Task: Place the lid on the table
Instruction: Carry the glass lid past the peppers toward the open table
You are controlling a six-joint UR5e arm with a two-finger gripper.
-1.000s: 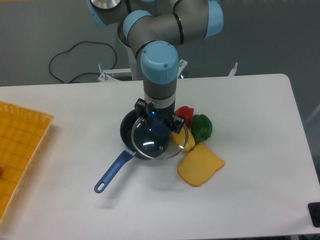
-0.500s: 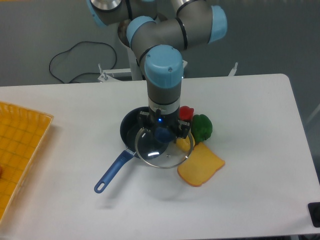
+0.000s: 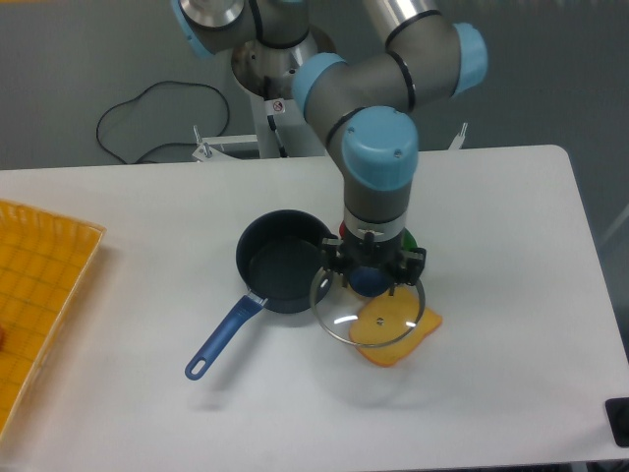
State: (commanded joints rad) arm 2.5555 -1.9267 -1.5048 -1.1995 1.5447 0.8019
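Glass and a thin metal rim marked the lid (image 3: 370, 309), which hung in the air under the gripper (image 3: 371, 278), its fingers clamped on the dark blue knob at its centre. There was only the one fixed view to go by. In it the lid had travelled since a second before: then it was already held up over the saucepan (image 3: 283, 273), half a second back it was edging off the pan's rim, and now it was wholly clear of the pan, carried toward the right edge of the bench (image 3: 511, 324). It floated above the yellow slice-shaped toy (image 3: 396, 330), which showed through the glass, while the green pepper toy (image 3: 406, 241) was mostly hidden behind the wrist. The saucepan stood uncovered near the middle of the bench, handle pointing toward the near left corner, and the yellow tray (image 3: 39, 295) lay at the left edge.

The lift looked done and the carry under way. Setting down here would likely land the lid on the yellow toy, so bare white surface nearer the front or right edge seemed the better target.
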